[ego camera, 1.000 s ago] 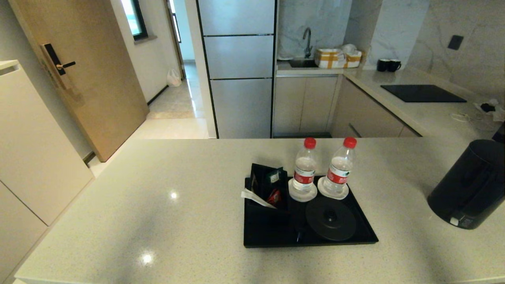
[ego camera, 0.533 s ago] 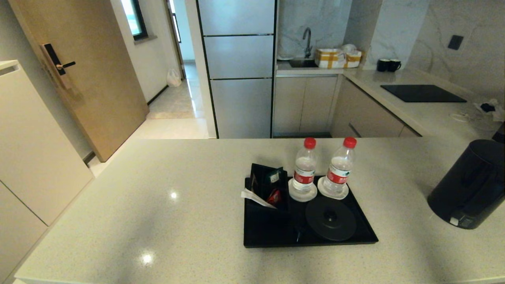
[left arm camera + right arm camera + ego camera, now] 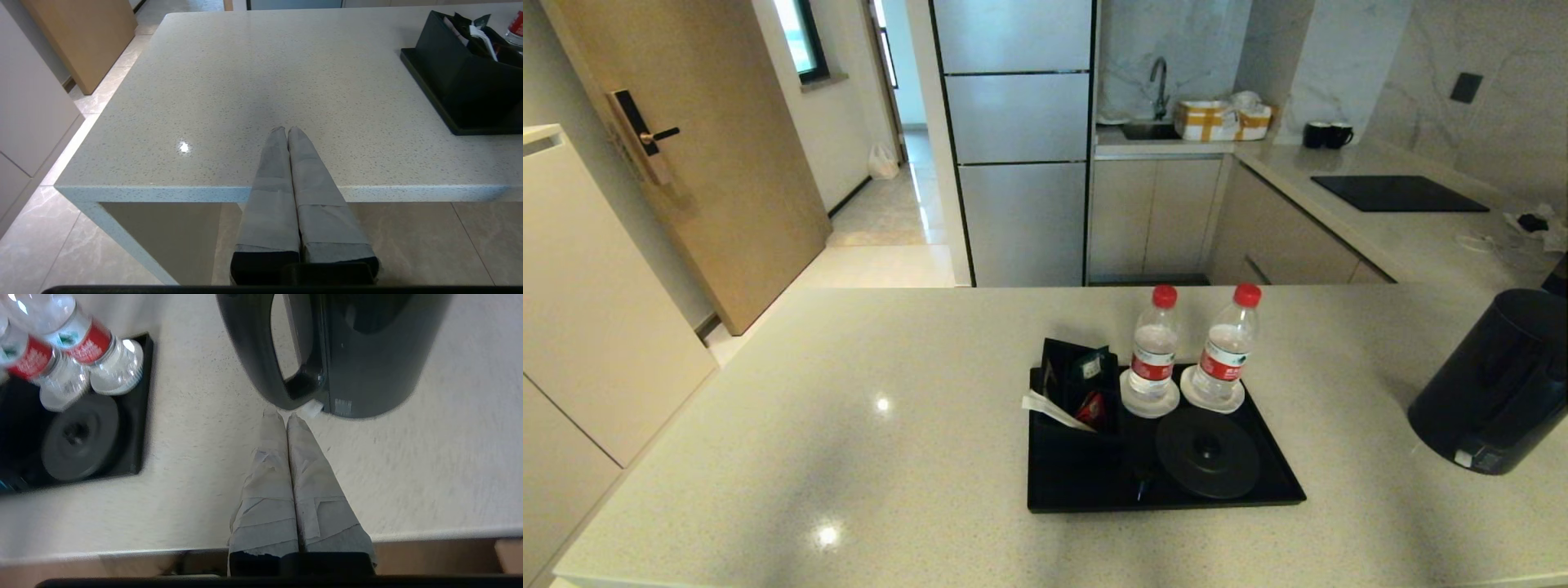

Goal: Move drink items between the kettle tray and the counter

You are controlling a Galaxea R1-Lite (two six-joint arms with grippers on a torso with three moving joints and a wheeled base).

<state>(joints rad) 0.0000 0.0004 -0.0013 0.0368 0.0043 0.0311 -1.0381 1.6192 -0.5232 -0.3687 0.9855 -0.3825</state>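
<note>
The dark grey kettle stands on the beige counter at the right, off the kettle tray. Two red-capped water bottles stand on white coasters at the tray's back, behind the bare round kettle base. In the right wrist view my right gripper is shut and empty above the counter, its tips just short of the foot of the kettle's handle; the bottles and tray show off to one side. My left gripper is shut over the counter's near edge. Neither arm shows in the head view.
A black sachet box fills the tray's left part. Beyond the counter are a fridge, a sink and a second worktop with a black cooktop and two black mugs. A wooden door stands at the left.
The head view shows no difference; kettle, bottles and tray stand where they were.
</note>
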